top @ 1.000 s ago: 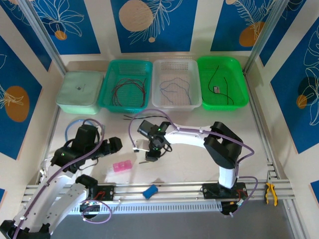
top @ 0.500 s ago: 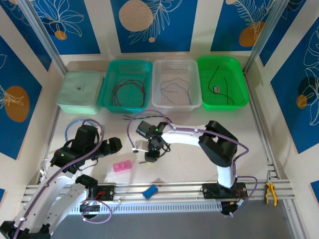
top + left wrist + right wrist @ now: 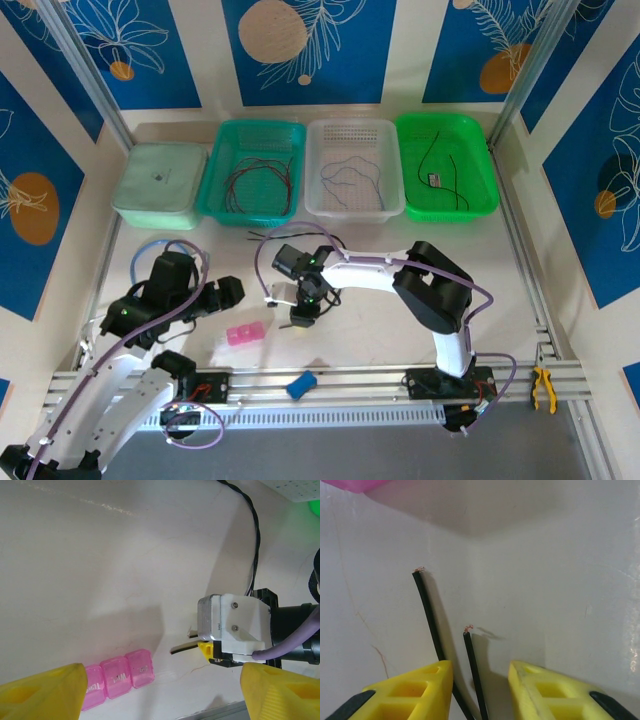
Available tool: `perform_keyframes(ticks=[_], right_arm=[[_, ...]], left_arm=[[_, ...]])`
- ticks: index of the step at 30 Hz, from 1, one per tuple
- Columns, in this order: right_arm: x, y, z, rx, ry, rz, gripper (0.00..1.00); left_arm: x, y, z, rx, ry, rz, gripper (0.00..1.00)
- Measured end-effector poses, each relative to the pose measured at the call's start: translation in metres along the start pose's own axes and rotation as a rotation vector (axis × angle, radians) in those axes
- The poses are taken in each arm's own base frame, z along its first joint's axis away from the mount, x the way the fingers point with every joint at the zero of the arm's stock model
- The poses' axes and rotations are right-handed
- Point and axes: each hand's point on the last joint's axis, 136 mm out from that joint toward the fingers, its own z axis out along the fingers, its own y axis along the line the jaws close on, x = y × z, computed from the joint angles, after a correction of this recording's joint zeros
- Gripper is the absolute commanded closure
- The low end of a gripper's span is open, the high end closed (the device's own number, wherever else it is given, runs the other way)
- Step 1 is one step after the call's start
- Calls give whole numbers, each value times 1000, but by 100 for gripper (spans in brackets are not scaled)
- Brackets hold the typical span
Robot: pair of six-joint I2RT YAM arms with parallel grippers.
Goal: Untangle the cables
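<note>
Two ends of the black cable (image 3: pixel 430 617) lie on the surface (image 3: pixel 370 335), right between the fingers of the right gripper (image 3: pixel 480 665). That gripper is narrow, with a gap still showing beside the wires and no pinch to be seen. Farther back, the teal basket (image 3: pixel 212 172) holds red and black cables (image 3: pixel 250 185), the white basket (image 3: pixel 345 125) a grey-blue cable (image 3: pixel 345 175), and the green basket (image 3: pixel 486 180) another black wire (image 3: pixel 452 170). The left gripper (image 3: pixel 228 291) gapes wide near the pink pill box (image 3: pixel 245 334).
</note>
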Motion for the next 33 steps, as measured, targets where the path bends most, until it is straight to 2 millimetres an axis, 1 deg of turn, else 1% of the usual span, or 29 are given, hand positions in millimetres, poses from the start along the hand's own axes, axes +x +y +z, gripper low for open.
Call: perform_keyframes(ticks=[4, 7, 10, 13, 18, 20, 22, 28, 33], right_arm=[[0, -4, 2, 34, 12, 3, 75], [0, -6, 2, 58, 22, 4, 74], [0, -7, 2, 73, 28, 5, 71], [1, -7, 2, 72, 29, 10, 72], [0, -8, 2, 90, 40, 16, 82], [-1, -10, 2, 103, 49, 31, 84], [-1, -10, 2, 111, 52, 46, 87], [-2, -12, 1, 131, 50, 78, 99], [-3, -13, -1, 147, 29, 80, 100]], left_arm=[[0, 0, 0, 0, 0, 0, 20], [-1, -1, -1, 1, -2, 1, 20], [1, 0, -2, -3, 3, 0, 20], [2, 1, -2, -5, 6, -1, 20], [3, 1, -3, -6, 7, -2, 20], [2, 1, -4, -7, 2, -1, 20], [0, 0, -7, -5, -7, 1, 20], [-7, -8, -22, 11, -39, 8, 20], [-10, -11, -27, 19, -49, 10, 21]])
